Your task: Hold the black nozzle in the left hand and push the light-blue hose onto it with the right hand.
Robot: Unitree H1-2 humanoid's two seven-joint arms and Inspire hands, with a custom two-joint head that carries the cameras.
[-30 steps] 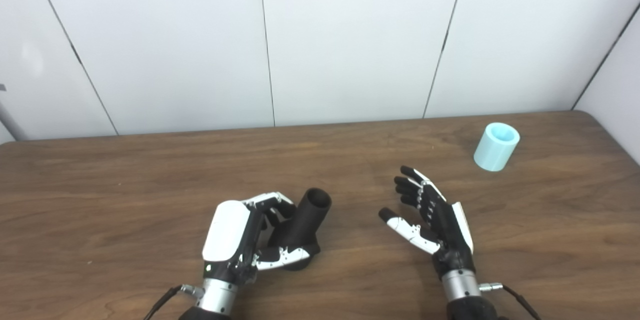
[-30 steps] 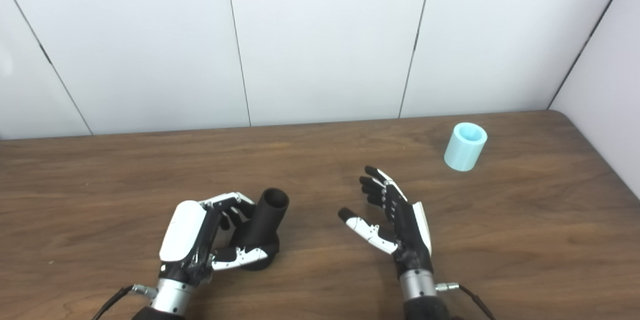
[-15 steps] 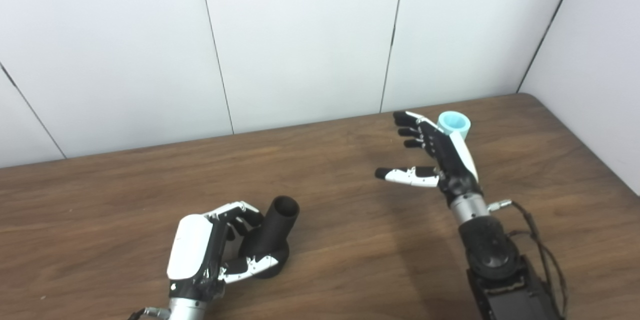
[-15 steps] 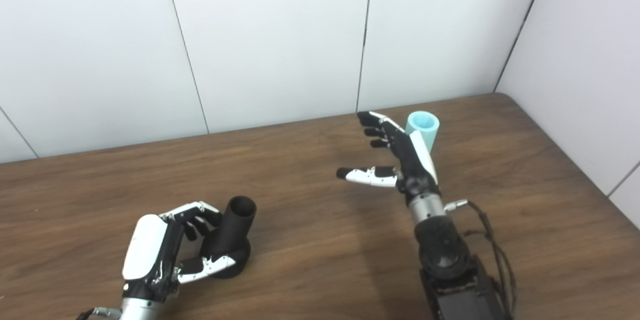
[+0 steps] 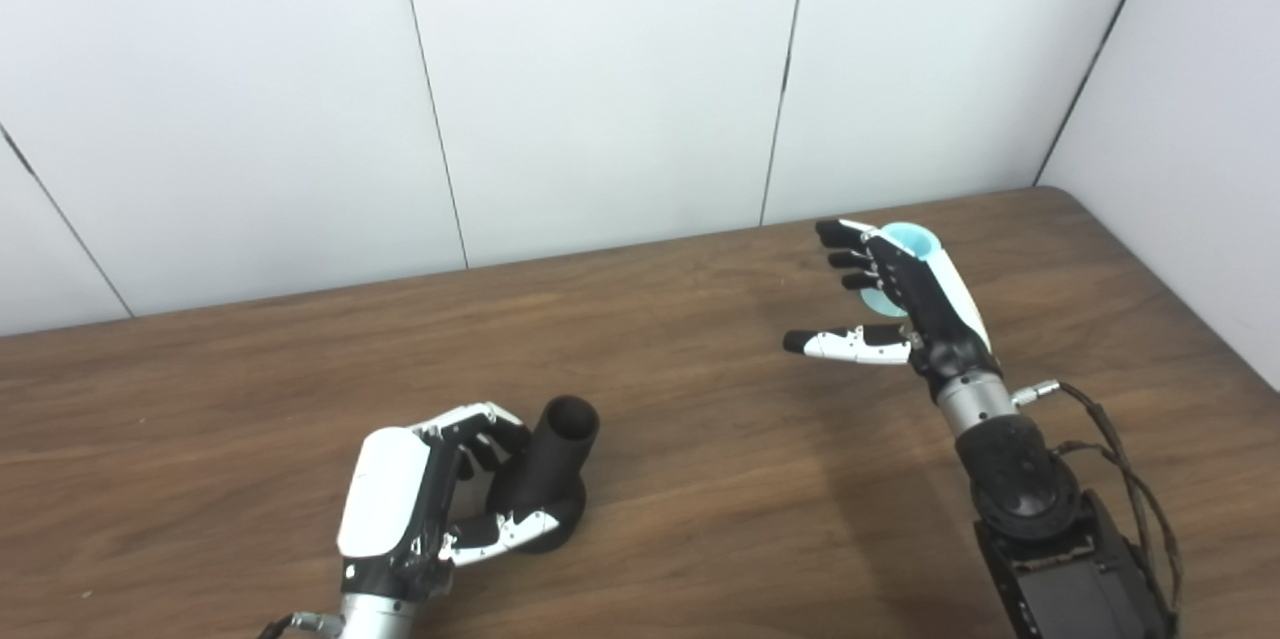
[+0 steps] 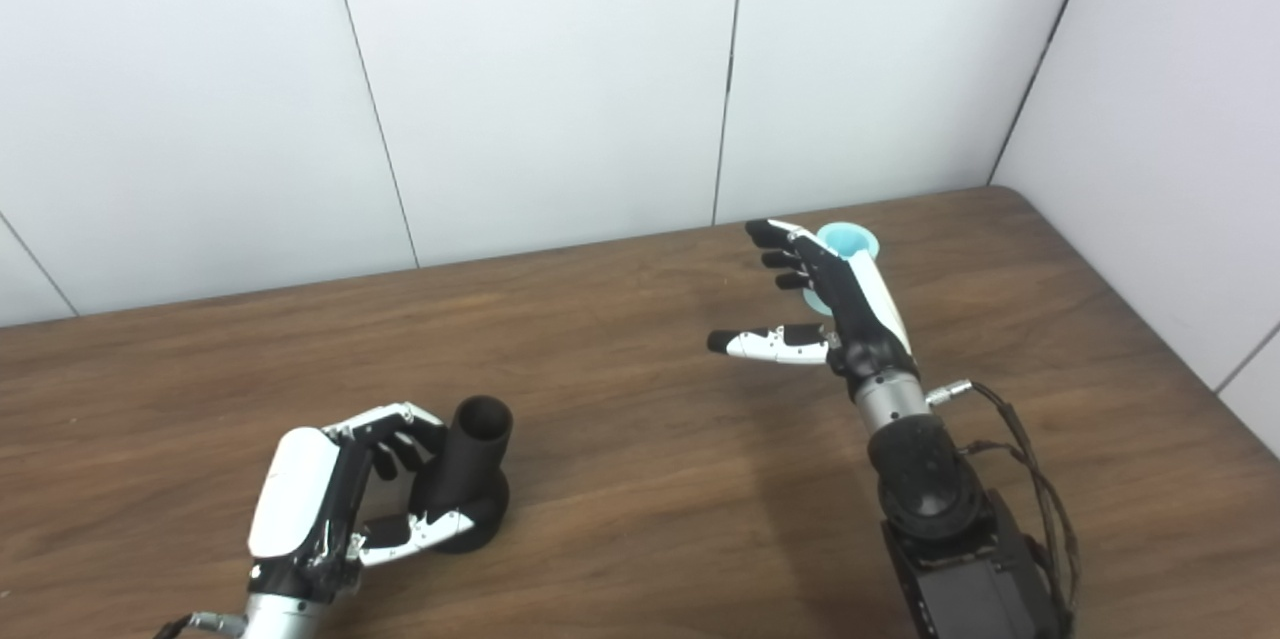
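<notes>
The nozzle [image 5: 545, 479] is a matte black piece with a broad rounded base and a narrower tube rising from it to a dark open mouth. It stands on its base near the front left of the counter [image 5: 700, 479], its long axis nearly upright and leaning a little to the right and away from the robot, mouth up. The left hand [image 5: 420, 499] is wrapped around it from the left: the fingers [image 5: 480, 419] curl against the tube and the thumb lies across the front of the base, so the hand grips the nozzle. The hose [image 6: 848, 244] is a short light-blue cylinder, hollow, with a pale open rim facing up; it stands upright far back on the right side of the counter, well apart from the nozzle. Most of it is hidden behind the right hand [image 5: 900, 304], which is raised in front of it with fingers spread and the thumb pointing left, holding nothing; whether the fingers touch the hose cannot be told. The right forearm runs down to the bottom right edge, with dark cables beside the wrist. The counter is dark brown wood grain with a rounded far right corner. Behind it and along the right stand plain white wall panels [image 5: 600, 69] split by thin dark seams.
</notes>
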